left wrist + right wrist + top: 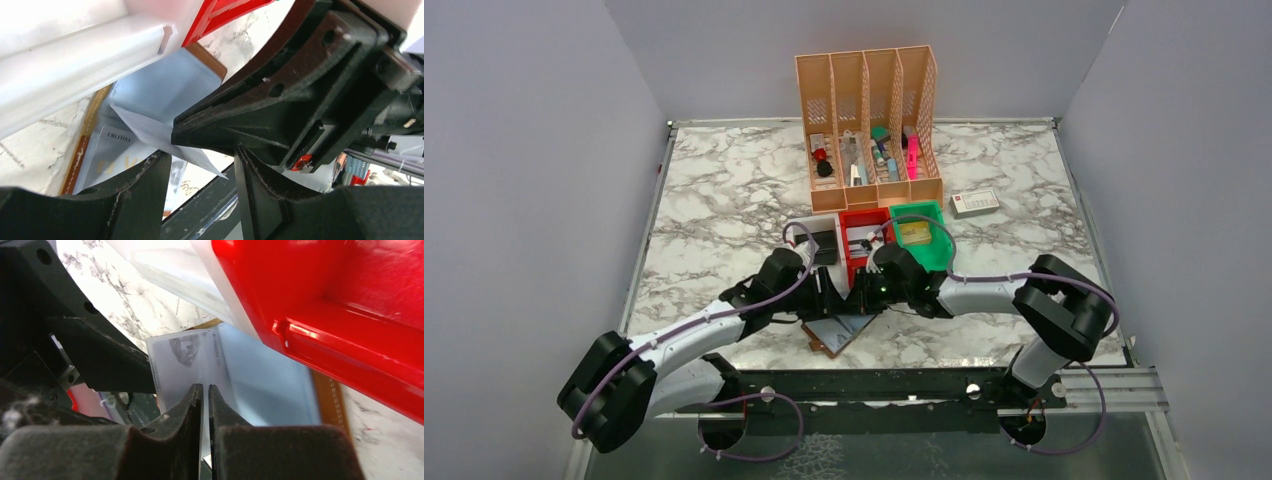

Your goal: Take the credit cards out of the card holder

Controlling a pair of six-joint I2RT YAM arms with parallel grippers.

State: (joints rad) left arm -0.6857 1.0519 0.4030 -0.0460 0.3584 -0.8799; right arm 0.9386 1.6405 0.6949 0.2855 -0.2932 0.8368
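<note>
- Just in front of the red bin, near the front edge of the table: card holder, lying open, brown rim outward, grey-blue inside facing up.
- From the red bin's right side: right gripper, jaws closed to a hairline, tips against the face of a clear sleeve page tilted up out of the holder, holding nothing.
- On the red bin's left side: left gripper, hovering low over the holder, jaws about half spread, holding nothing; cannot tell whether touching the holder.
- Farther from the red bin, flat in the holder: at least 1 printed card with small lettering; cannot tell the total count.
- Handling, as a judgement: expect light, thin, stiff yet springy plastic with slick faces; likely to slip from a shallow nip, or to bow under a squeeze at 1 corner.
- Best hold, probably: pinch across the exposed edge, deep enough for a 2-pad bite, then draw along the card's own plane rather than straight up.
- Holder itself: looks soft and light, so probably drags along with a card; pin the brown rim with the free gripper first.
</note>
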